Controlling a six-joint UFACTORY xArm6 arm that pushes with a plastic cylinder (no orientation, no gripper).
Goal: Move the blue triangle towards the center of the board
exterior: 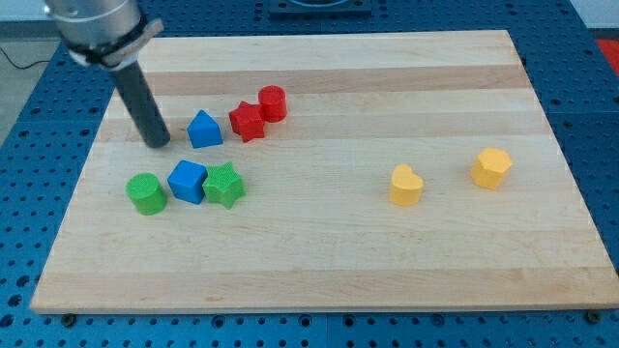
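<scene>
Where rod meets board: my tip (158, 144) | beside blue triangle (204, 130) (gap unclear)

The counter (319, 251) is showing pale wood with faint lengthwise grain bands, and the surface around it is showing blue with a dotted grid. The rod is looking dark grey down to the tip (158, 144). Just beside it, the triangle (203, 129) is showing blue; the star (247, 122) and cylinder (273, 102) are showing red. The cube (187, 181) is showing blue, the star (223, 185) and cylinder (146, 193) green. The heart (405, 185) and hexagon (491, 167) are showing yellow.
</scene>
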